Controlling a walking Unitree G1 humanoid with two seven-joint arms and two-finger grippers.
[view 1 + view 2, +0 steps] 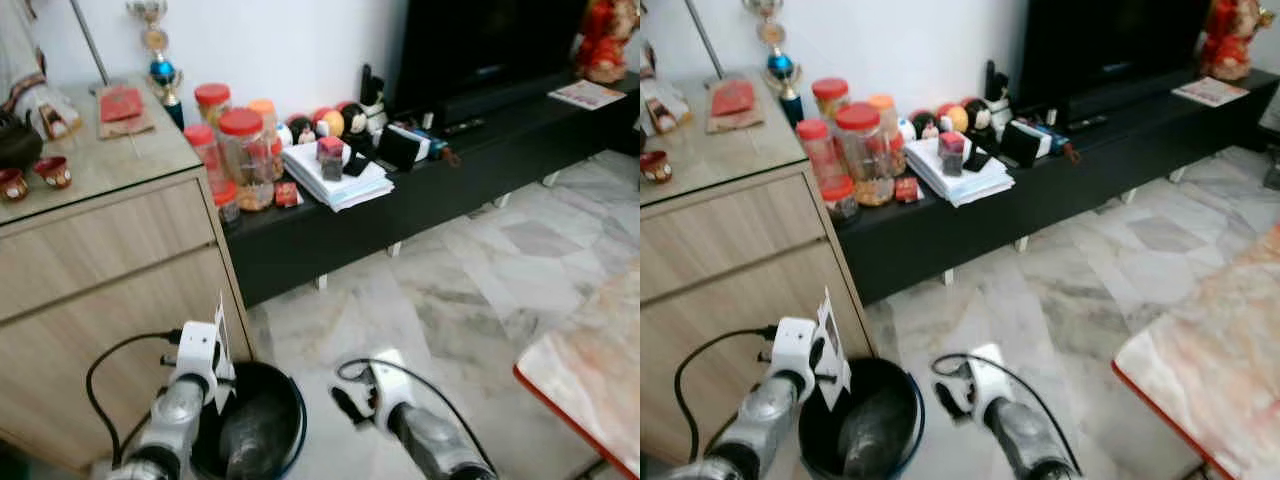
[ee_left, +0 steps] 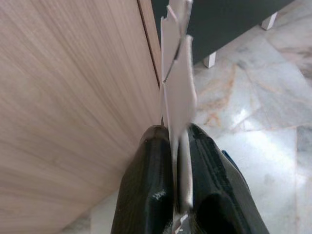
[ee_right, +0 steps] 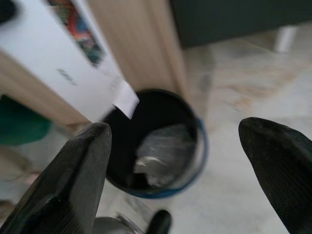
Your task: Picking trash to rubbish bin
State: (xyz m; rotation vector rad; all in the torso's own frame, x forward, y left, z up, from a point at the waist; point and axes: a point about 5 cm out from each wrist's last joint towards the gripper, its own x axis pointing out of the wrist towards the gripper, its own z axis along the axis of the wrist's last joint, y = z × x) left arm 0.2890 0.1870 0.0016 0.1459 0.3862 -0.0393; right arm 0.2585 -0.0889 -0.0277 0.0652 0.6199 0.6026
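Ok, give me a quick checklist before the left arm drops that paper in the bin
1. Left pincer shut on the flat white paper scrap: ok.
2. Scrap over the round black rubbish bin mouth: ok, its lower edge hangs at the rim by the wooden cabinet.
3. Bin mouth unobstructed: ok, a crumpled clear wrapper lies low inside.
4. Right pincer out of the drop path: ok, open beside the bin.
5. Scrap free of the pads on release: cannot tell.
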